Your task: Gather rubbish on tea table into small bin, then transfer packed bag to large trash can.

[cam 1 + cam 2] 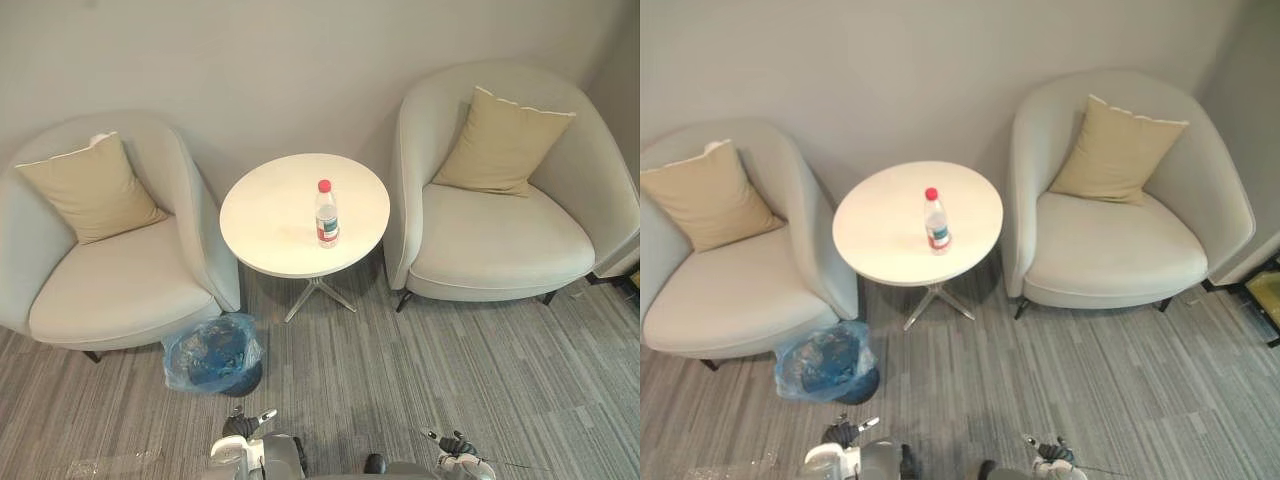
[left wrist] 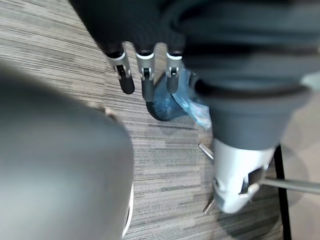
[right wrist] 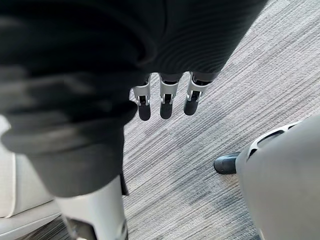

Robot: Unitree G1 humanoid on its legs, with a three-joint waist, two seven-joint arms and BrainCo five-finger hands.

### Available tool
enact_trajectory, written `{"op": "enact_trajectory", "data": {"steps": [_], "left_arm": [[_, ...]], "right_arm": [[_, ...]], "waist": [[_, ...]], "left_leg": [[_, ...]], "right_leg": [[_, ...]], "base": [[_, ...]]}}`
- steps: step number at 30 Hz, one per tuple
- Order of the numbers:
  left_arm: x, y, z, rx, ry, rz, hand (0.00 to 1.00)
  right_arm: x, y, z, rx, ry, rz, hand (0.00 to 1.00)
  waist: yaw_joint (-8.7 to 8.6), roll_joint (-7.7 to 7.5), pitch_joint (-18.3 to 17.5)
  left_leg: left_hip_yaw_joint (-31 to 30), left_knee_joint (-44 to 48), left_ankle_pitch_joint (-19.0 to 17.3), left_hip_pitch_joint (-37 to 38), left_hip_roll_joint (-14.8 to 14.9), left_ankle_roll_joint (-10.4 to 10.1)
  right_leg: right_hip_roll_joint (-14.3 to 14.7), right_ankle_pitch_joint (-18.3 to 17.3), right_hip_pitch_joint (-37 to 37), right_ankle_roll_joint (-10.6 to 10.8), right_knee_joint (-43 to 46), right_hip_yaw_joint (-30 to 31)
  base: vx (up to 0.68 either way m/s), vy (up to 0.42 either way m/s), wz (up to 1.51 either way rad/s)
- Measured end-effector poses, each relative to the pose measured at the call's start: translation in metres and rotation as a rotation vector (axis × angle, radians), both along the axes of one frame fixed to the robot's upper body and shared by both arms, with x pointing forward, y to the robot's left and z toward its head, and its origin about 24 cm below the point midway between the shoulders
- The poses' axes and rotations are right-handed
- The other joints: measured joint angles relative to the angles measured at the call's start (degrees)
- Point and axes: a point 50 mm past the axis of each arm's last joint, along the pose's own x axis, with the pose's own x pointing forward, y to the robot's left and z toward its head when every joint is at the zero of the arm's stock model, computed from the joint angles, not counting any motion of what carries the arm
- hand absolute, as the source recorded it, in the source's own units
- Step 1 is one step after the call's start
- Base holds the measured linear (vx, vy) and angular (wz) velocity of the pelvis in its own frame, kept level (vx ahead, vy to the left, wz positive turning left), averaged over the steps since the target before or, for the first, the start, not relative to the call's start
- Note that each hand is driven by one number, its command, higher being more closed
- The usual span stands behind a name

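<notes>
A clear plastic bottle (image 1: 326, 215) with a red cap and a red label stands upright near the middle of the round white tea table (image 1: 270, 215). On the carpet left of the table's foot sits the small dark bin (image 1: 212, 353), lined with a crumpled blue bag. The bin (image 2: 165, 102) also shows past the fingers in the left wrist view. My left hand (image 1: 243, 425) hangs low at the front, just this side of the bin, fingers (image 2: 145, 75) straight and empty. My right hand (image 1: 455, 445) hangs at the front right over bare carpet, its fingers (image 3: 165, 97) relaxed and holding nothing.
A pale armchair (image 1: 120, 280) with a tan cushion stands left of the table, close against the bin. A second armchair (image 1: 500, 240) with a tan cushion stands to the right. A grey wall closes the back. Striped grey carpet lies between me and the table.
</notes>
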Motion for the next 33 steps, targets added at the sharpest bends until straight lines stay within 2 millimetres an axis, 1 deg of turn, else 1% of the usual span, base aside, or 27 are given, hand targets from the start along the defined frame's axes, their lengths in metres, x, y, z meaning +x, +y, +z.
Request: {"op": "enact_trajectory", "data": {"steps": [1,2,3,4,5,6,7,8,9,10,12,13,14,15,16,17,18,19,20,22,23,26,28,29,30,31,33], "left_arm": [[0.0,0.0,0.0,0.005,0.005,-0.019,0.0],[0.001,0.003,0.0,0.013,0.006,-0.027,0.0],[0.001,0.009,0.0,0.025,0.013,-0.046,0.0],[0.001,0.009,0.0,0.023,0.017,-0.053,0.0],[0.0,0.009,-0.001,0.023,0.021,-0.057,0.0],[-0.001,0.008,-0.001,0.026,0.029,-0.078,0.0],[-0.001,0.008,-0.002,0.034,0.038,-0.1,0.0],[-0.001,0.008,-0.002,0.037,0.042,-0.11,0.0],[-0.002,0.008,-0.003,0.035,0.048,-0.109,0.0],[-0.003,0.008,-0.003,0.034,0.05,-0.106,0.0],[-0.003,0.007,-0.003,0.031,0.054,-0.101,0.0],[-0.003,0.007,-0.003,0.023,0.05,-0.079,0.0],[-0.003,0.007,-0.003,0.017,0.05,-0.065,0.0],[-0.004,0.007,-0.003,0.015,0.05,-0.058,0.0],[-0.006,0.01,-0.004,0.012,0.053,-0.027,0.0],[-0.009,0.015,-0.004,0.018,0.055,-0.002,0.0],[-0.012,0.016,-0.005,0.014,0.064,0.02,0.0],[-0.015,0.009,-0.007,-0.012,0.071,0.043,0.0],[-0.02,0.002,-0.009,-0.035,0.082,0.061,0.0],[-0.021,-0.005,-0.01,-0.054,0.083,0.068,0.0],[-0.021,-0.005,-0.01,-0.054,0.081,0.07,0.0],[-0.021,-0.005,-0.01,-0.051,0.082,0.07,0.0],[-0.023,0.002,-0.009,-0.016,0.089,0.069,0.0],[-0.024,0.003,-0.009,-0.013,0.09,0.071,0.0],[-0.023,0.006,-0.009,0.003,0.089,0.071,0.0],[-0.023,0.009,-0.008,0.019,0.091,0.059,0.0],[-0.021,0.012,-0.007,0.032,0.086,0.043,0.0]], "right_arm": [[-0.001,0.0,-0.001,0.0,0.006,0.001,0.0],[-0.002,0.002,-0.001,0.007,0.009,0.001,0.0],[-0.002,0.007,-0.002,0.022,0.011,0.005,0.0],[-0.004,0.008,-0.003,0.028,0.017,0.01,0.0],[-0.004,0.009,-0.004,0.028,0.021,0.018,0.0],[-0.003,0.008,-0.003,0.027,0.017,0.03,0.0],[-0.002,0.007,-0.003,0.025,0.011,0.03,0.0],[-0.001,0.007,-0.002,0.023,0.008,0.033,0.0],[-0.001,0.007,-0.002,0.025,0.005,0.037,0.0],[0.001,0.009,-0.002,0.027,-0.002,0.047,0.0],[0.004,0.011,0.0,0.026,-0.016,0.055,0.0],[0.006,0.011,0.0,0.026,-0.024,0.054,0.0],[0.006,0.009,0.001,0.024,-0.027,0.052,0.0],[0.005,0.009,0.0,0.024,-0.025,0.051,0.0],[0.005,0.011,0.0,0.03,-0.023,0.05,0.0],[0.003,0.017,-0.001,0.044,-0.019,0.048,0.0],[0.0,0.019,-0.002,0.052,-0.014,0.046,0.0],[-0.002,0.012,-0.002,0.036,-0.008,0.041,0.0],[-0.008,0.006,-0.002,0.022,0.004,0.034,0.0],[-0.013,-0.001,-0.002,0.005,0.017,0.023,0.0],[-0.015,-0.002,-0.002,0.002,0.02,0.016,0.0],[-0.014,0.0,-0.003,0.005,0.02,0.017,0.0],[-0.009,0.002,-0.001,-0.01,0.006,0.037,0.0],[-0.008,0.002,-0.001,-0.011,0.002,0.045,0.0],[-0.003,0.004,0.002,-0.021,-0.022,0.071,0.0],[0.003,0.005,0.006,-0.033,-0.057,0.094,0.0],[0.018,0.003,0.016,-0.065,-0.14,0.126,0.0]], "waist": [[0.11,-0.34,-0.17],[0.09,-0.86,-0.23],[-0.26,-2.79,-0.53],[-0.11,-3.22,-0.54],[-0.1,-3.11,-0.54],[-0.19,-2.93,-0.51],[-0.78,-3.06,-0.42],[-0.93,-3.15,-0.46],[-0.97,-2.78,-0.32],[-0.88,-3.06,-0.57],[-1.03,-3.06,-0.64],[-1.24,-3.02,-0.78],[-1.25,-2.7,-0.81],[-1.2,-2.76,-0.89],[-1.17,-3.42,-1.31],[-1.03,-4.86,-2.09],[-1.04,-4.79,-2.2],[-0.83,-2.94,-2.98],[-0.78,-1.68,-3.88],[-0.83,-0.06,-4.75],[-0.85,0.19,-4.9],[-0.86,-0.25,-4.84],[-0.86,-1.39,-4.78],[-0.87,-1.58,-4.81],[-0.87,-1.73,-4.82],[-0.9,-2.27,-4.85],[-0.97,-2.77,-4.59]], "left_leg": [[0.11,-0.56,3.01,1.22,-0.82,3.57],[0.27,-0.63,2.66,1.85,-1.56,4.13],[1.05,-0.94,0.84,2.78,-3.57,5.63],[1.69,-1.12,-0.37,4.13,-4.55,6.1],[1.83,-1.2,-0.8,4.89,-4.83,6.46],[2.08,-1.82,-1.69,6.99,-5.31,7.03],[1.54,-2.21,-2.69,9.27,-5.86,7.56],[1.08,-2.27,-3.14,10.27,-6.11,7.68],[0.28,-2.98,-3.86,12.81,-6.55,7.55],[-0.52,-3.85,-4.04,14.58,-6.83,7.55],[-2.14,-4.64,-4.15,15.86,-6.74,7.47],[-3.7,-4.67,-4.33,15.89,-6.32,7.19],[-5.25,-4.57,-4.96,15.97,-5.52,6.35],[-5.52,-4.48,-5.12,15.95,-5.34,6.1],[-6.44,-3.86,-5.78,15.95,-5.01,5.04],[-7.12,-3.35,-6.72,15.98,-5.62,3.93],[-7.97,-2.53,-7.95,16.01,-5.37,3.19],[-7.85,-1.83,-8.25,16.15,-3.65,2.71],[-8.07,-1.99,-8.39,15.76,-2.35,2.48],[-9.65,-2.29,-8.31,15.75,-1.38,1.61],[-10.73,-2.77,-7.92,15.75,-0.87,1.02],[-12.36,-3.66,-7.52,15.4,-0.33,0.41],[-12.8,-4.46,-6.82,14.62,-0.52,0.28],[-12.9,-4.54,-6.75,14.61,-0.58,0.35],[-13.15,-4.89,-6.49,14.27,-0.79,0.37],[-13.29,-5.08,-6.27,13.87,-0.97,0.43],[-13.27,-5.2,-6.04,13.6,-1.31,0.63]], "right_leg": [[-0.38,-1.27,1.31,1.13,0.14,1.26],[-1.1,-1.8,1.65,1.41,0.35,1.57],[-3.41,-3.68,1.08,2.48,3.11,2.23],[-4.78,-4.84,-0.54,3.86,8.3,3.58],[-5.17,-5.25,-1.79,4.54,12.0,4.26],[-6.05,-5.36,-6.48,5.79,24.06,5.79],[-7.5,-5.32,-10.11,7.81,33.89,6.19],[-7.94,-5.56,-10.9,8.07,36.72,6.1],[-8.89,-6.58,-12.41,7.83,40.45,5.6],[-9.52,-7.21,-13.51,6.92,40.55,5.38],[-9.49,-7.77,-14.55,6.52,38.41,5.87],[-9.32,-8.03,-15.54,6.18,34.37,6.99],[-8.56,-7.67,-16.22,5.65,29.36,8.59],[-8.23,-7.37,-16.37,5.43,27.4,9.54],[-7.42,-4.15,-16.05,4.52,21.18,11.68],[-7.81,2.68,-15.65,3.12,16.74,12.44],[-8.1,0.76,-14.39,4.35,16.18,11.93],[-6.82,0.88,-13.24,3.69,14.71,11.27],[-5.8,0.94,-12.04,3.55,12.55,9.75],[-4.88,1.02,-10.24,3.32,10.09,7.02],[-4.49,1.06,-9.44,3.0,9.23,5.78],[-4.02,1.34,-8.87,2.53,8.18,4.26],[-4.02,1.69,-8.97,2.32,7.41,3.68],[-4.06,1.81,-8.93,2.38,7.19,3.64],[-4.19,2.18,-8.75,2.46,6.61,3.43],[-4.3,2.69,-8.78,2.57,5.88,3.25],[-4.53,3.35,-8.9,2.72,5.17,3.26]], "base": [[0.41,0.167,-0.22],[0.42,0.148,-0.16],[0.4,0.135,-0.11],[0.48,0.169,-0.15],[0.36,0.165,-0.15],[0.4,0.194,0.1],[0.33,0.16,0.23],[0.33,0.108,0.43],[0.27,0.039,0.44],[0.38,0.029,0.59],[0.28,-0.034,0.54],[0.22,-0.1,0.65],[0.2,-0.122,0.68],[0.23,-0.213,0.54],[0.18,-0.208,0.35],[0.23,-0.307,0.41],[0.2,-0.281,0.19],[0.2,-0.324,0.21],[0.15,-0.231,0.13],[0.11,-0.179,0.41],[0.09,-0.14,0.51],[0.03,-0.073,0.37],[-0.02,-0.028,0.19],[-0.04,-0.004,0.12],[-0.03,0.009,0.09],[-0.04,0.019,0.06],[-0.01,0.017,-0.01]]}}
